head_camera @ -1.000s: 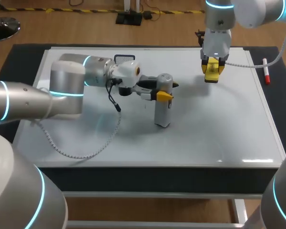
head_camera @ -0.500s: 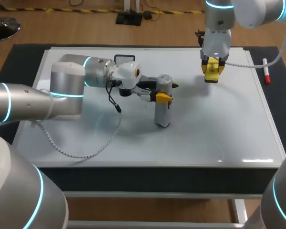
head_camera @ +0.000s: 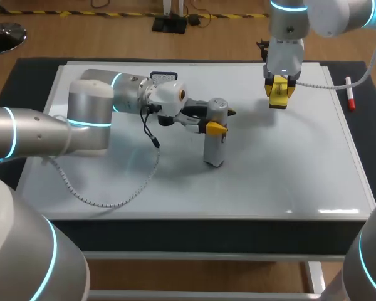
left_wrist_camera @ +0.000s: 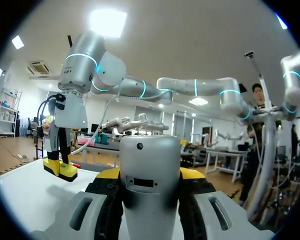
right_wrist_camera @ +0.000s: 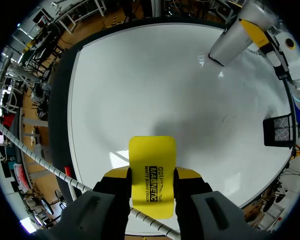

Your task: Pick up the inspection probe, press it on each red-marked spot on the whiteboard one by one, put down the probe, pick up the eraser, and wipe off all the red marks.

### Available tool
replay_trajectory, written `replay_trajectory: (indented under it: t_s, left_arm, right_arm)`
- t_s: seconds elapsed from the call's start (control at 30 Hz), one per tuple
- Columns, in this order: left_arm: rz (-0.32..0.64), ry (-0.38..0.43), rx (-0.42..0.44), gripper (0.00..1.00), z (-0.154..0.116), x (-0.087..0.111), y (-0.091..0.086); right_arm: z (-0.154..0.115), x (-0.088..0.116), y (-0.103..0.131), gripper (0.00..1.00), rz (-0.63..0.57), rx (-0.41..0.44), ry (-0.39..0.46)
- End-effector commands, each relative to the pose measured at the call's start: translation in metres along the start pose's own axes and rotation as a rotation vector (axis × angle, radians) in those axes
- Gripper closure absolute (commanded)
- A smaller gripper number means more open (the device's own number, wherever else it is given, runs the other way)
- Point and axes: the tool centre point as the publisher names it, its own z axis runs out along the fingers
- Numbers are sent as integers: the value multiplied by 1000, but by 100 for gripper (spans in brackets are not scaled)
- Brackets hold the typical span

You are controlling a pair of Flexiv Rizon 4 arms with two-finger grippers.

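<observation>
The left end effector (head_camera: 220,119) is closed tight on the grey probe (head_camera: 214,147), with one finger on each side near its top. The probe stands straight up near the middle of the whiteboard (head_camera: 276,175), and its foot seems to rest on the board. I think it is held upright so it can push flat down on a spot. I can't see any red marks from here.

The right end effector (head_camera: 281,91) pinches the yellow eraser (right_wrist_camera: 151,155) over the far right part of the board, well apart from the probe. It is likely kept there to be ready to wipe and out of the way.

A small black mesh basket (head_camera: 164,76) sits at the back of the board. I can't tell what is in it. A red pen (head_camera: 349,93) lies by the board's right edge.
</observation>
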Motion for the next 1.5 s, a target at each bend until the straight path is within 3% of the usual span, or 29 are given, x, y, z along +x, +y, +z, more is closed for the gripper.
replay_trajectory:
  t_s: [0.03, 0.23, 0.43, 0.67, 0.87, 1.2, 1.5]
  left_arm:
    - [5, 3, 2, 100, -2, -2, 1]
    - [46, -37, -12, 100, -24, 0, -14]
    - [90, -123, -81, 100, -79, 1, -34]
    - [117, -246, -64, 100, -136, 4, -50]
    - [142, -303, -68, 100, -176, 9, -60]
    - [190, -365, -69, 100, -218, 15, -70]
    - [212, -397, -51, 100, -237, 26, -70]
  right_arm:
    - [-1, 1, -1, 100, -2, 0, 2]
    - [-1, 1, -1, 100, -2, 0, 2]
    - [-1, 1, -1, 100, -2, 0, 2]
    - [-1, 1, -1, 100, -2, 0, 2]
    - [-1, 1, -1, 100, -2, 0, 2]
    - [-1, 1, -1, 100, -2, 0, 2]
    - [-1, 1, -1, 100, -2, 0, 2]
